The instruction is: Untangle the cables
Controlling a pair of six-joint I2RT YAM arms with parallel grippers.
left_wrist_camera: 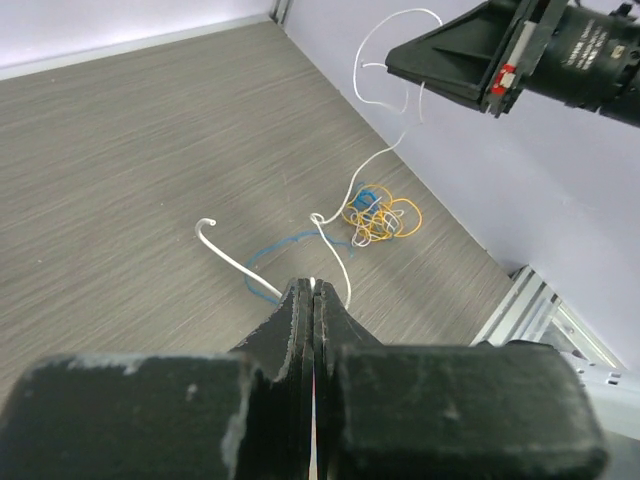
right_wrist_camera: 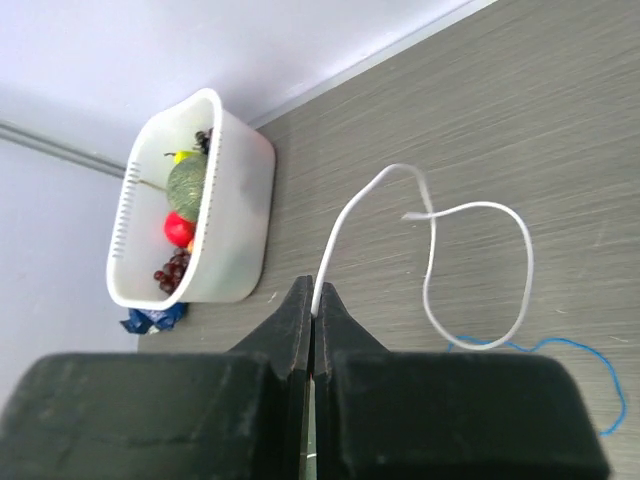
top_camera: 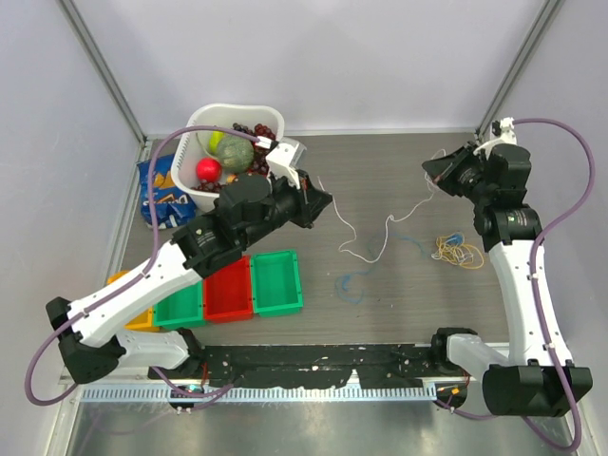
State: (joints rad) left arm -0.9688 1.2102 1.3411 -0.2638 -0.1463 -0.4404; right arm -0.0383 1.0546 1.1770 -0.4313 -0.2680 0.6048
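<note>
A thin white cable point(top_camera: 388, 226) sags across the table between my two grippers. My left gripper point(top_camera: 328, 201) is shut on it, and a white strand shows between the closed jaws in the left wrist view point(left_wrist_camera: 314, 285). My right gripper point(top_camera: 427, 173) is raised at the far right and shut on the white cable point(right_wrist_camera: 345, 220), which curls into a loop below it. A blue cable point(top_camera: 351, 285) lies loose on the table under the white one. A yellow-orange tangle point(top_camera: 459, 251) with some white and blue in it point(left_wrist_camera: 380, 215) lies near the right arm.
A white basket point(top_camera: 204, 128) with fruit stands at the back left, next to a blue snack bag point(top_camera: 157, 195). Green point(top_camera: 277, 282) and red point(top_camera: 228, 290) bins sit in front of the left arm. The enclosure walls stand close on both sides.
</note>
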